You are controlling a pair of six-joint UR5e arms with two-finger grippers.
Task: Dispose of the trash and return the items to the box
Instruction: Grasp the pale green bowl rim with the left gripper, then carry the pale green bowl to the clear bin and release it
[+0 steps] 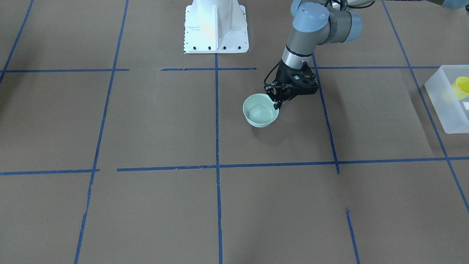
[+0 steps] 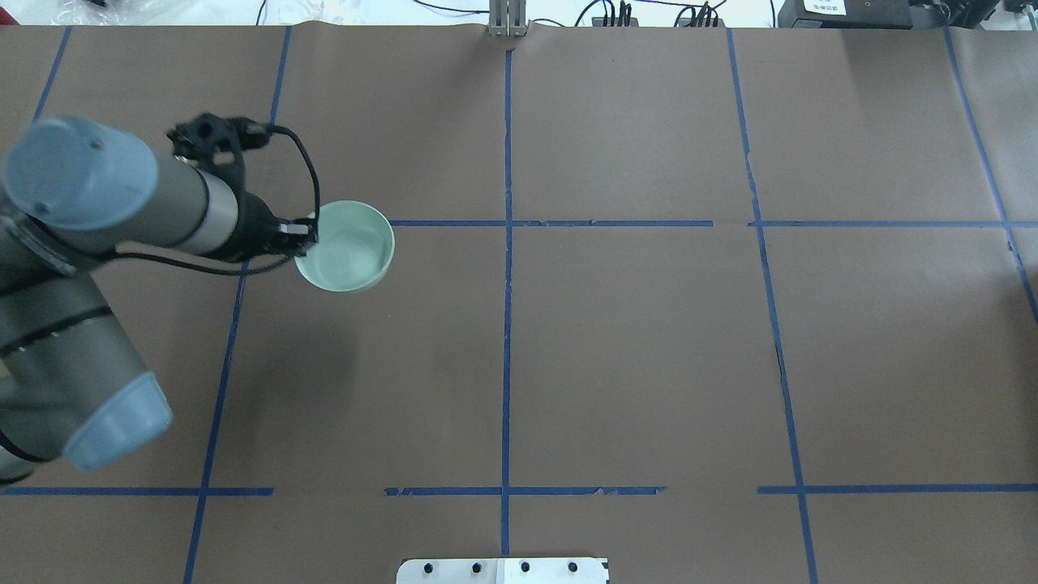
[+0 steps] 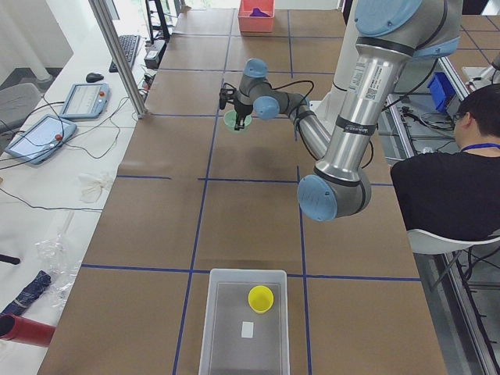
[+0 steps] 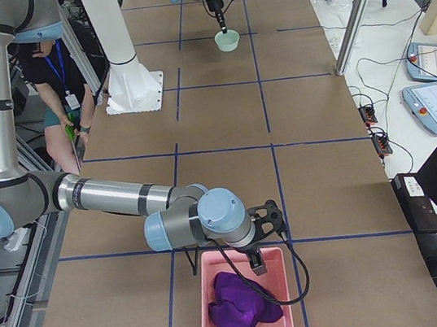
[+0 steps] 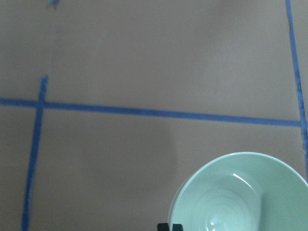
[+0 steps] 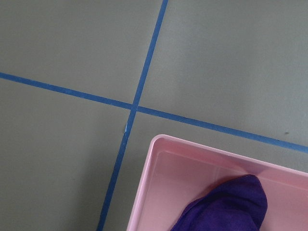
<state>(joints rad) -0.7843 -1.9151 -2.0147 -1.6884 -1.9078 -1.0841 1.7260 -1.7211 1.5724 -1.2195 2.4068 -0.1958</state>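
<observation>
My left gripper (image 1: 277, 105) is shut on the near rim of the pale mint bowl (image 1: 259, 112) and holds it upright, well above the table. It also shows in the overhead view, gripper (image 2: 306, 235) on bowl (image 2: 349, 247). The left wrist view shows the empty bowl (image 5: 240, 197). The yellow cup (image 1: 462, 87) lies in the frosted white box (image 1: 445, 110) at the table's left end, also in the exterior left view: cup (image 3: 261, 298), box (image 3: 226, 336). My right gripper (image 4: 256, 265) hangs over a pink tray; I cannot tell if it is open or shut.
The pink tray (image 4: 284, 318) at the table's right end holds a purple cloth (image 4: 240, 308); both show in the right wrist view, tray (image 6: 154, 144) and cloth (image 6: 231, 207). The robot's white base (image 1: 216, 29) stands at the table edge. Blue tape lines grid the brown table.
</observation>
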